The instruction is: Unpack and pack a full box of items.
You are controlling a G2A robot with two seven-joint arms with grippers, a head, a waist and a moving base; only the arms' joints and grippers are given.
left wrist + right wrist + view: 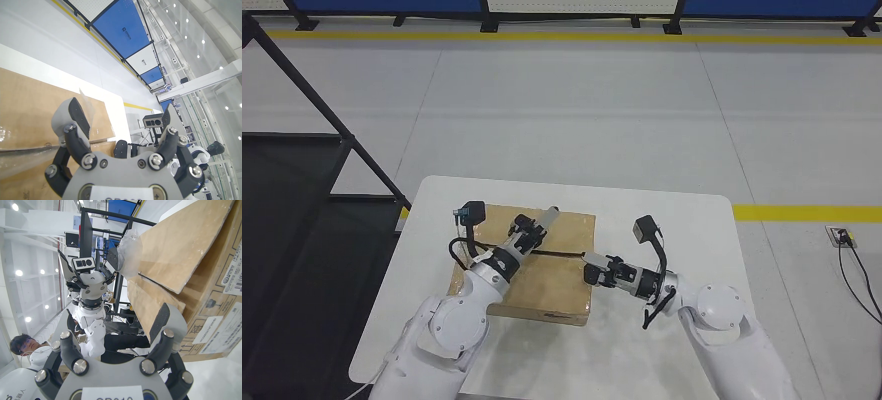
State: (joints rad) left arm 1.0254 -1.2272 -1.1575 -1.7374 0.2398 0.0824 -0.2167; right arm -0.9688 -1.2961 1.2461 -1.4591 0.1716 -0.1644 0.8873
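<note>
Top view: left claw (537,224) and right claw (593,268) are hanging open by the box (547,290) seam (tape (130,255) curling loose); each should be prying one flap (170,247) outward gently.

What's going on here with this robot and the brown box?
A two-armed robot is working at a cardboard box on a white table. Its left gripper is over the box top, open, with a crumpled strip of clear tape from the centre seam against one finger. The right gripper, also open, sits at the end of that seam. One flap is lifted slightly; the box is not yet open.
</note>
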